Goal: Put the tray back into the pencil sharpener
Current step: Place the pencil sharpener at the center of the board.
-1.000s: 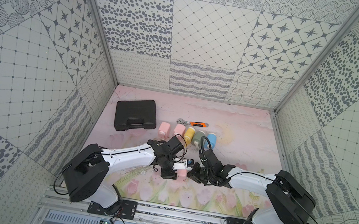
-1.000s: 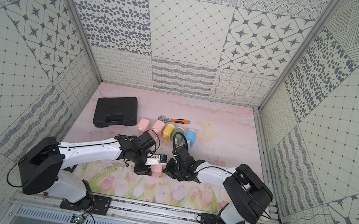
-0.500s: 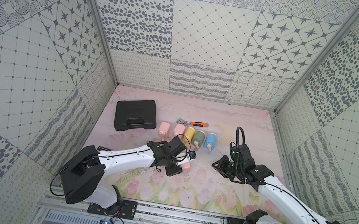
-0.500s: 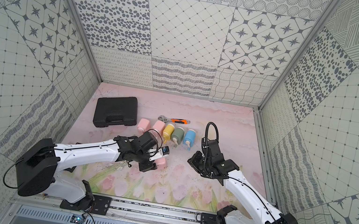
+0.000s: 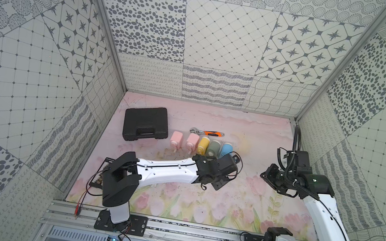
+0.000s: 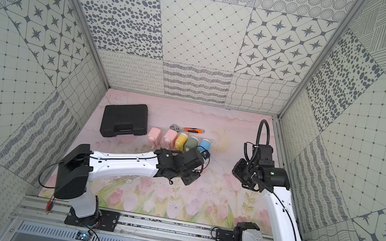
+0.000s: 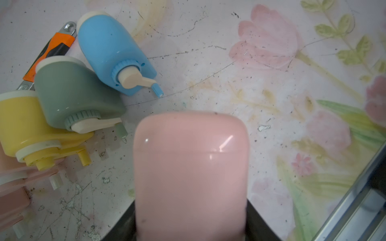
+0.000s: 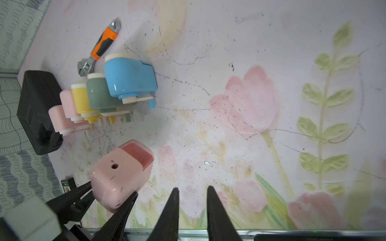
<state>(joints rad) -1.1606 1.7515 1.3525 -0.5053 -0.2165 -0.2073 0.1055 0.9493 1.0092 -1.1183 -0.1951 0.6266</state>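
The pink pencil sharpener [image 7: 190, 167] is held clear of the mat, with my left gripper [image 7: 191, 229] shut on its body. In the right wrist view the pencil sharpener [image 8: 117, 177] shows its pencil hole, and the darker pink tray [image 8: 139, 155] sits in its slot. In both top views my left wrist [image 5: 218, 169] covers the sharpener. My right gripper [image 8: 192, 187] stands open by a narrow gap with nothing between its fingers. It hangs well to the right of the sharpener, near the right wall [image 5: 268, 177].
A row of other sharpeners lies at the back: two pink [image 5: 176, 138], one yellow [image 5: 203, 144], one green [image 5: 214, 148], one blue [image 5: 227, 148], close behind my left wrist. Nearby are an orange-handled wrench [image 5: 207, 132] and a black case [image 5: 145, 123]. A metal rail [image 5: 182, 224] edges the front.
My right gripper has opened slightly and drawn away up and to the right. My left gripper has carried the sharpener back and rightward, toward the row.
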